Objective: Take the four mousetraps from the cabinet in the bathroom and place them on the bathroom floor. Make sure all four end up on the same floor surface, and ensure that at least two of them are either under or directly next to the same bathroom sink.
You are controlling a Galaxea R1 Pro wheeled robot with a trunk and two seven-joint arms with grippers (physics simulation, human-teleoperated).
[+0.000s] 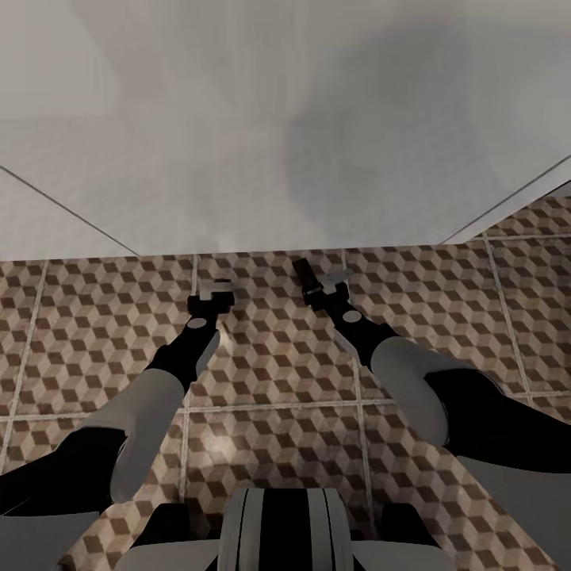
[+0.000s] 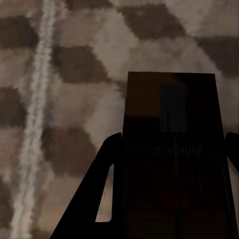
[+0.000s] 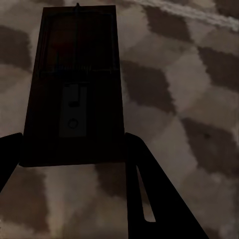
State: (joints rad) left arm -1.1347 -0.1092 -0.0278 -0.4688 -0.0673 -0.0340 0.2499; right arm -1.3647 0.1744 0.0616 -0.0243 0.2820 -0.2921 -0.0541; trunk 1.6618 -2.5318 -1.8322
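Both arms reach forward low over the bathroom floor (image 1: pixel 270 373) of brown and cream cube tiles. My left gripper (image 1: pixel 212 287) is shut on a mousetrap (image 2: pixel 172 109), a dark flat board that sits between the fingers (image 2: pixel 99 194) in the left wrist view, close above the tiles. My right gripper (image 1: pixel 321 277) is shut on another mousetrap (image 1: pixel 300 272). In the right wrist view this board (image 3: pixel 74 59) juts out past the fingers (image 3: pixel 144 189), with its wire and metal plate facing the camera. The cabinet is out of view.
A large white surface (image 1: pixel 238 119) with faint seams rises just beyond both grippers. I cannot tell whether it belongs to the bathroom sink. Tiled floor continues at the far right (image 1: pixel 531 238). My own base (image 1: pixel 277 531) sits at the near edge.
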